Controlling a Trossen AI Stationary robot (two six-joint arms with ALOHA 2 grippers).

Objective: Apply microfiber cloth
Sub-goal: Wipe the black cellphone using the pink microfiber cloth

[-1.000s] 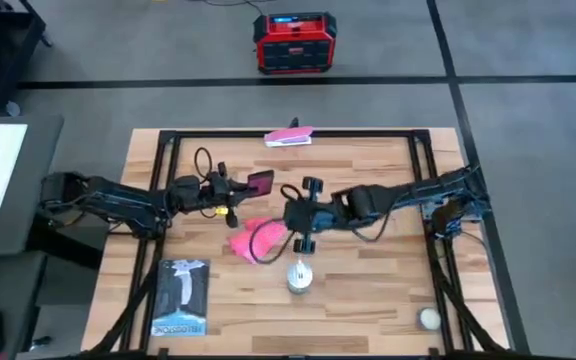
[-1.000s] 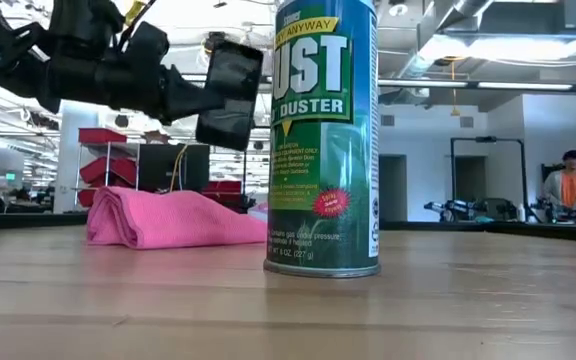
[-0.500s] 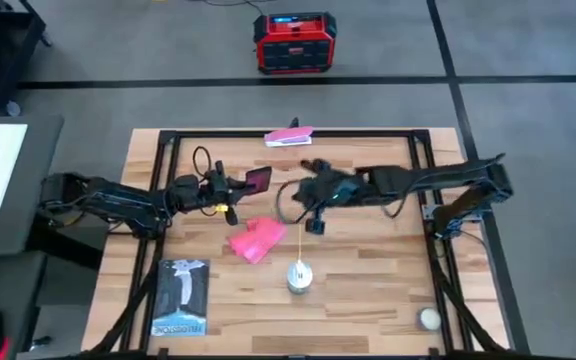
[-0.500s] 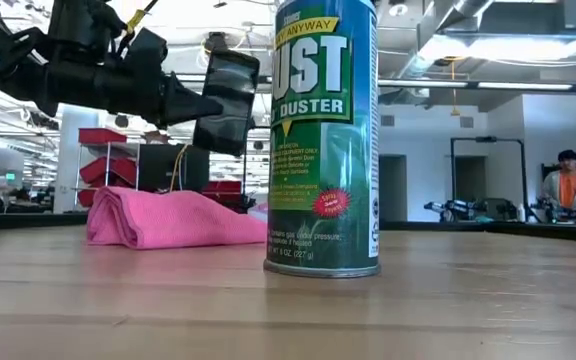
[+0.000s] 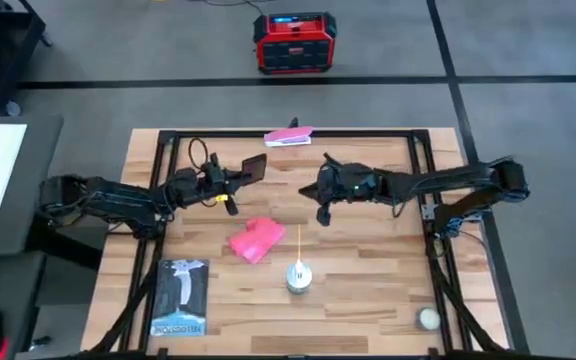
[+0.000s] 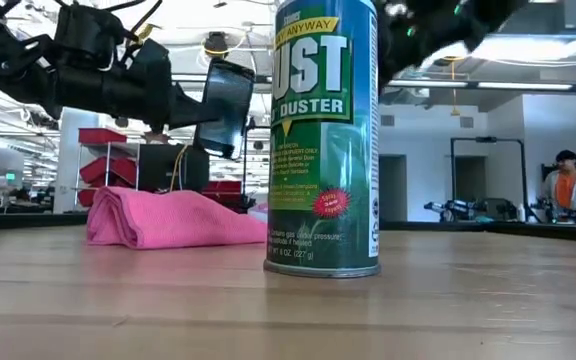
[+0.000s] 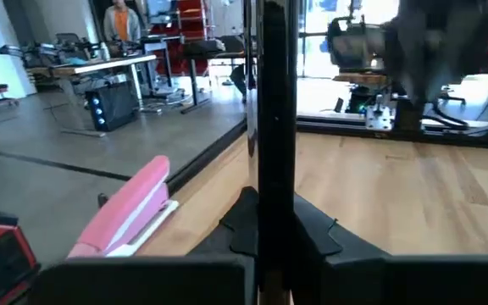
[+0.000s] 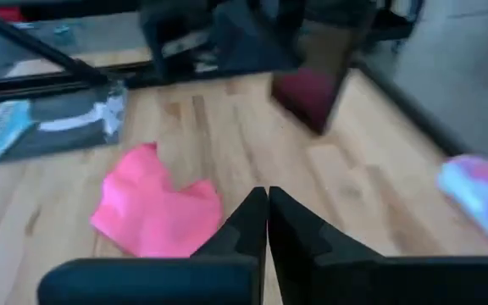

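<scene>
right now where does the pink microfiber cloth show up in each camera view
High view: microfiber cloth lies mid-table, below and between both grippers.
Low view: folded cloth sits on the table left of the duster can.
Left wrist view: not in it.
Right wrist view: cloth lies crumpled on the wood ahead of the fingers.
Shared landmark: the duster can, just right of the cloth in the high and low views.

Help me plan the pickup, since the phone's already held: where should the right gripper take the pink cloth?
Probably from straight above, pinching the raised folded ridge of the microfiber cloth. It lies bunched and loose on the table, so a flat edge offers little. The right gripper, shut, hovers beside it; the duster can stands close.
</scene>
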